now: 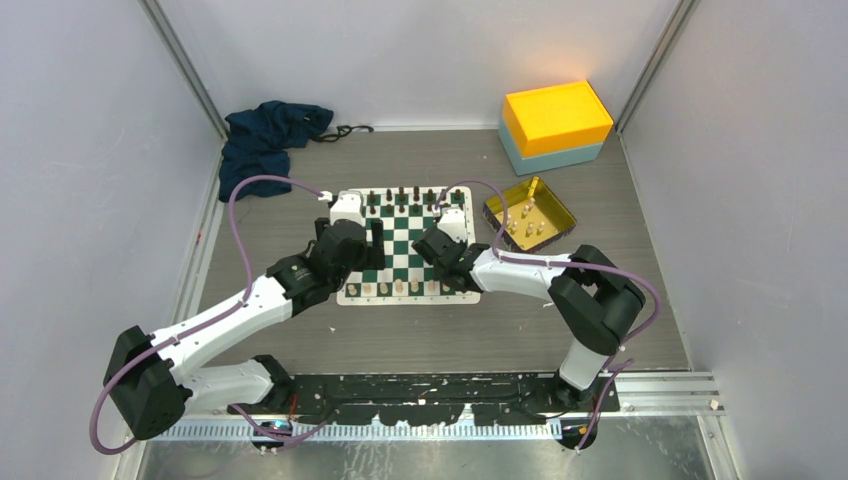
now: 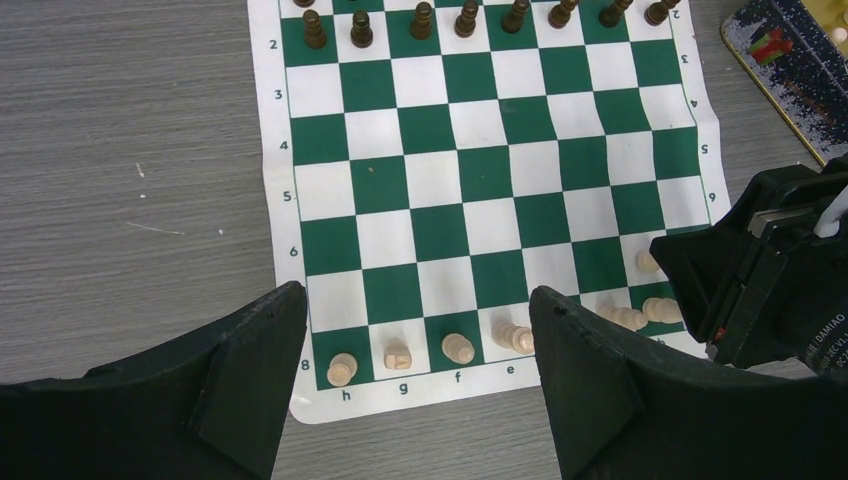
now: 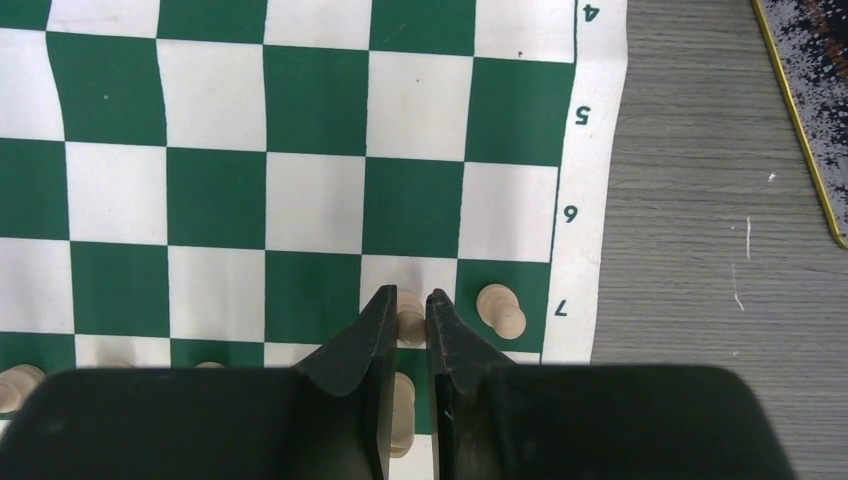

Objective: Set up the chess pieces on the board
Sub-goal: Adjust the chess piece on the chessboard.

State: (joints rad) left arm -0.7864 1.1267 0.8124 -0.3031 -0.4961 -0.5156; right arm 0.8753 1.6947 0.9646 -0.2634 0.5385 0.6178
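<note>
Pinched between the right gripper (image 3: 411,300) fingers over the board (image 3: 592,150): cream chess piece (image 3: 410,324), presumably light, rigid, tippy, best taken mid-stem; left gripper (image 2: 415,292) spread, empty.

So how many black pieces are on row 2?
8 black pieces, one on each square of row 2 at the far side of the board, from the h file across to the opposite edge. None look hidden; the row behind is cut off by the frame.

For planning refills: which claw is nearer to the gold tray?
Right. The right claw is at the board edge facing the gold tray; the left claw is over the board's opposite side.
</note>
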